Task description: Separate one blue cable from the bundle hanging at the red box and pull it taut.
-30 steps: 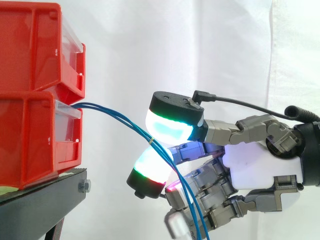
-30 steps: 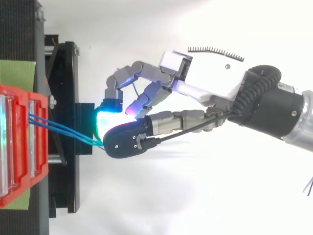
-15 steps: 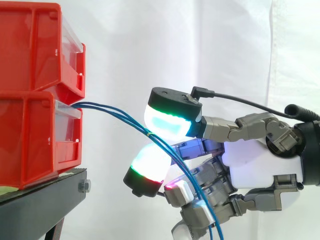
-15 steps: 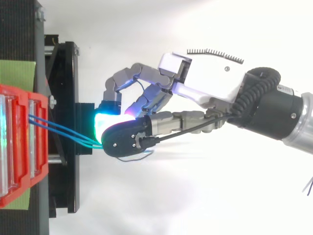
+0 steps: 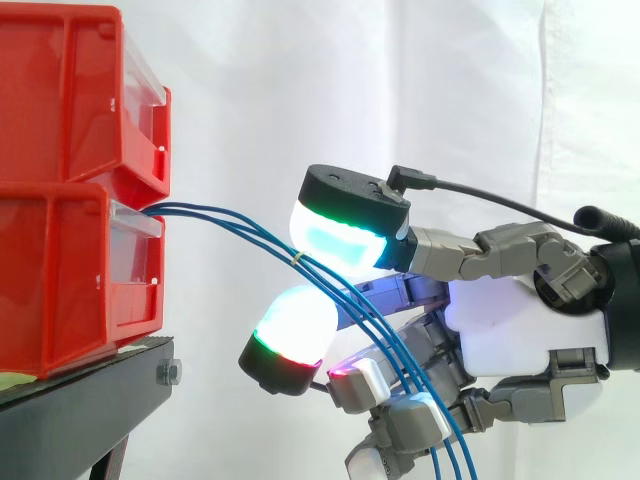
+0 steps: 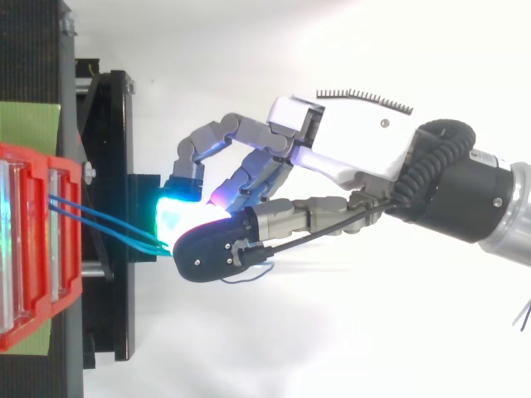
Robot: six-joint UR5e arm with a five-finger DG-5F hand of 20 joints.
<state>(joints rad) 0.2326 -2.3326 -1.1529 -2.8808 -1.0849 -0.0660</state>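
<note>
- Bright, even light fills both views; the white cloth curtain (image 5: 420, 90) is near-white with faint grey folds.
- From above, the pale surface (image 6: 332, 348) under the hand (image 6: 348, 145) glares plain white.
- Its thick fingertip pads (image 5: 335, 240) glow cyan, white, green and red.
- The 2 red plastic bins (image 5: 60, 200) are evenly lit; the black metal stand (image 5: 90, 400) is dark.
- The thin blue cables (image 5: 283, 251) show dark against the curtain.
</note>
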